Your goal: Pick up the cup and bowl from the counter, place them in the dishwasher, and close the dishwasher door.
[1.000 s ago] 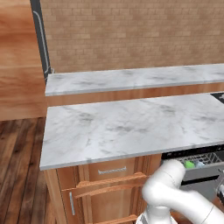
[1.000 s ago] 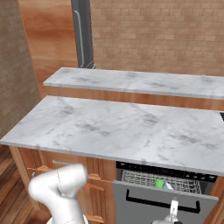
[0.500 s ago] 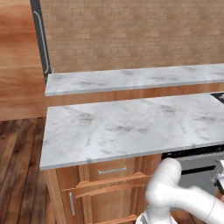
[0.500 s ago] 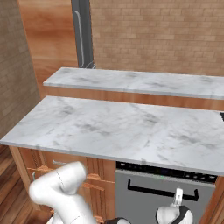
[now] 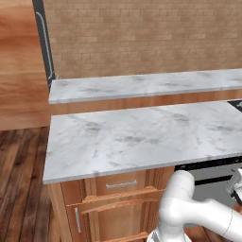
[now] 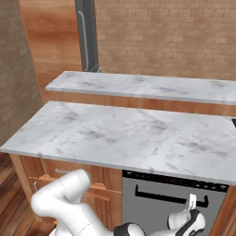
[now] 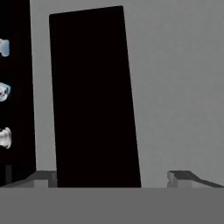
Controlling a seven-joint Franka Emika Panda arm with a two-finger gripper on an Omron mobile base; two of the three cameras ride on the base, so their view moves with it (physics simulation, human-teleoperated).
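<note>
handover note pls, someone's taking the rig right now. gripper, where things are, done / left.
Gripper: open, holding nothing, close up against the dishwasher door.
Door: looks shut, upright and flush under the counter; the hand view faces the grey panel and its dark handle.
Cup and bowl: not on the counter; with the door shut I can't confirm from here that they're inside.
Done: counter cleared, door apparently closed.
Left: back the arm away, check the door is fully latched.
</note>
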